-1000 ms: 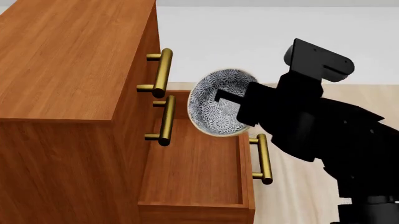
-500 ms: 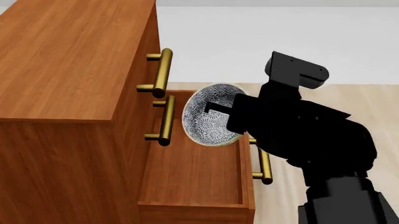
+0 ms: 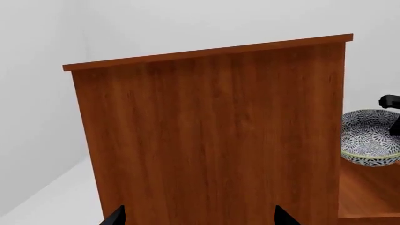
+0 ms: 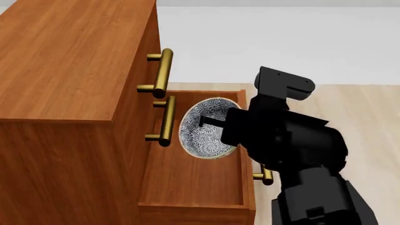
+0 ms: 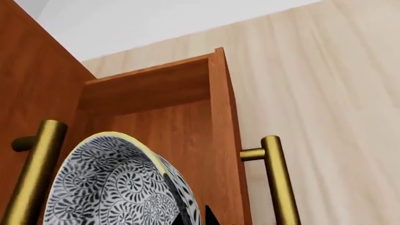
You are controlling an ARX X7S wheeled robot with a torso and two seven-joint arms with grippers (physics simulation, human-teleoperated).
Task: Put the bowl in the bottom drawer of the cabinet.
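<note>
My right gripper (image 4: 211, 123) is shut on the rim of the bowl (image 4: 201, 130), with one finger inside it and the rest behind. The patterned bowl hangs tilted on its side, its opening facing the cabinet (image 4: 69, 61), well above the floor of the pulled-out bottom drawer (image 4: 194, 183). In the right wrist view the bowl (image 5: 103, 187) fills the near corner, the gripper (image 5: 191, 217) pinches its rim, and the drawer (image 5: 156, 93) lies beyond. My left gripper (image 3: 198, 220) is open and holds nothing, facing the cabinet's side panel (image 3: 212, 140). The bowl (image 3: 370, 138) shows past that panel's edge.
Two upper drawers are closed, and their brass handles (image 4: 164, 72) (image 4: 166, 121) stick out beside the bowl. The bottom drawer's handle (image 4: 265, 177) is partly behind my right arm. Pale wood floor (image 4: 368, 112) lies to the right, and a white wall stands behind.
My right arm has carried the bowl down and to the left, closer to the drawer's floor but still well above it. The cabinet and drawers have not moved.
</note>
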